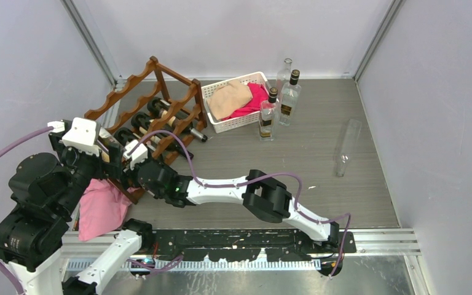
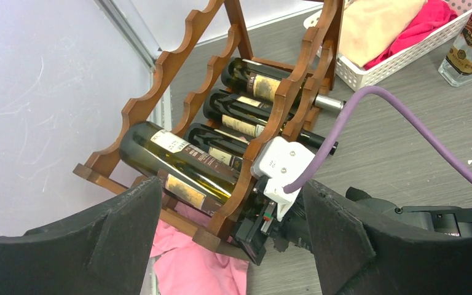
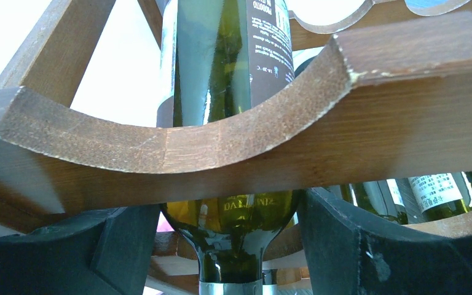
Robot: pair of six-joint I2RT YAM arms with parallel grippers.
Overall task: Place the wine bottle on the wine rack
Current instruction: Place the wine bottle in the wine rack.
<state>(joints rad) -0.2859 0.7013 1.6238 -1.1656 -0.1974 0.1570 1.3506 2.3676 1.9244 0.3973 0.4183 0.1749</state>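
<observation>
**A:** Overhead first. Where's the bottle?

**B:** Barely visible there. The reddish-brown wooden wine rack with scalloped rails stands at the far left of the grey wood-grain desk. Both arms crowd its near end and cover the lowest cradle. Three other dark bottles lie in the cradles behind, necks toward the middle of the desk.

**A:** And from the left wrist?

**B:** Clearer. The dark green glass wine bottle lies on its side in the nearest cradle, across both rails. Its long axis runs parallel to its neighbours, base toward the left wall and neck out past the front rail. The left tool hangs above it with fingers wide apart, holding nothing. I'd guess it is there as a guard, should the rack shift. A pink cloth lies under the rack's near corner.

**A:** Why on its side in a scallop?

**B:** The curve cups the round body, so it shouldn't roll.

**A:** Right wrist?

**B:** The right tool looks along the bottle from the neck end, below the front rail. Its fingers sit against both sides of the shoulder, so I read it as clamped on the bottle. Gripping there probably lets the arm feed the bottle in lengthwise, base first. Placement looks all but done, with only the letting go not yet done.
</observation>
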